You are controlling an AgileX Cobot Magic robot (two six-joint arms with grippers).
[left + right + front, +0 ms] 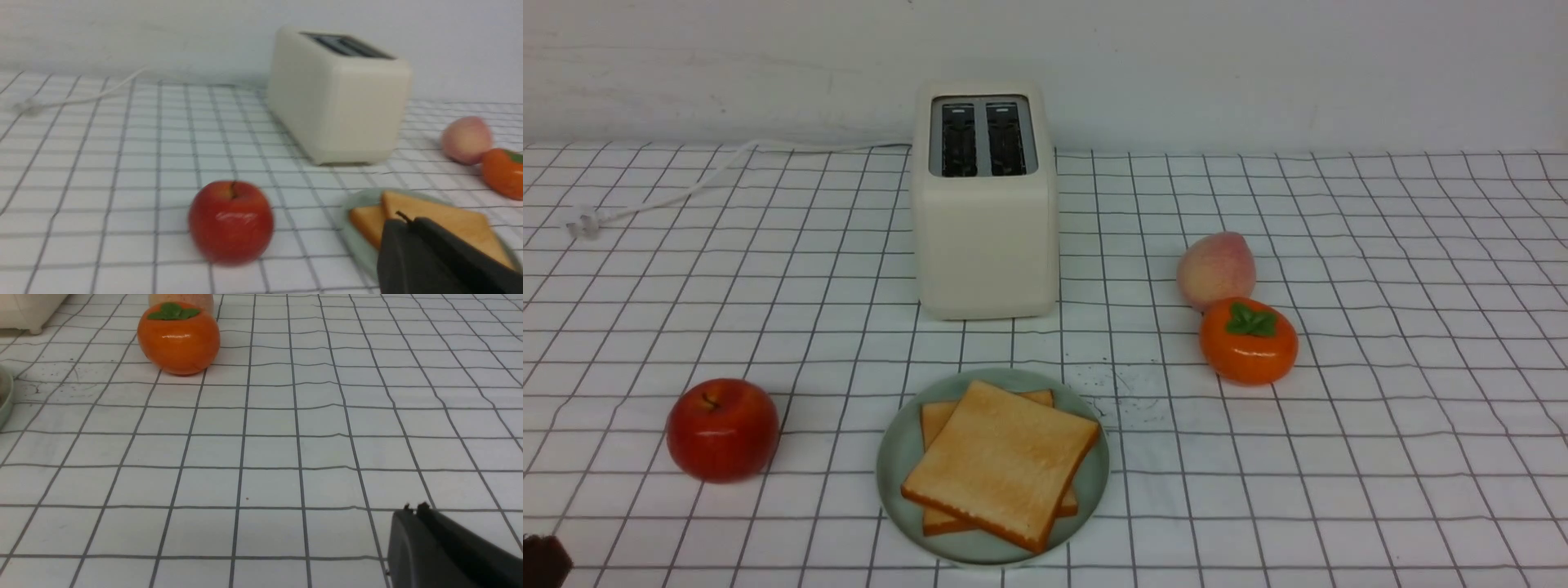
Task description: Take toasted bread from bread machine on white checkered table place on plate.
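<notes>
Two slices of toasted bread lie stacked on the plate, the upper slice turned at an angle so that corners of the lower one show at the far left and near right; the plate sits at the near middle of the white checkered surface; both slots of the bread machine stand empty, dark and metal-rimmed; the bread machine rests upright at the far middle, well apart from the plate and directly beyond it; its white cord trails away to the far left and ends in a plug lying on the grid. A red apple sits to the left of the plate, near it but not touching; to the right, a peach and an orange persimmon with a green leaf cap touch each other, the peach farther, the persimmon nearer; dark specks mark the surface between the plate and the persimmon. In the left wrist view the left gripper shows its dark jaws pressed together with nothing between them, hanging in front of the plate and toast; in the right wrist view the right gripper also has its jaws closed and empty, above bare grid, well apart from the persimmon.
</notes>
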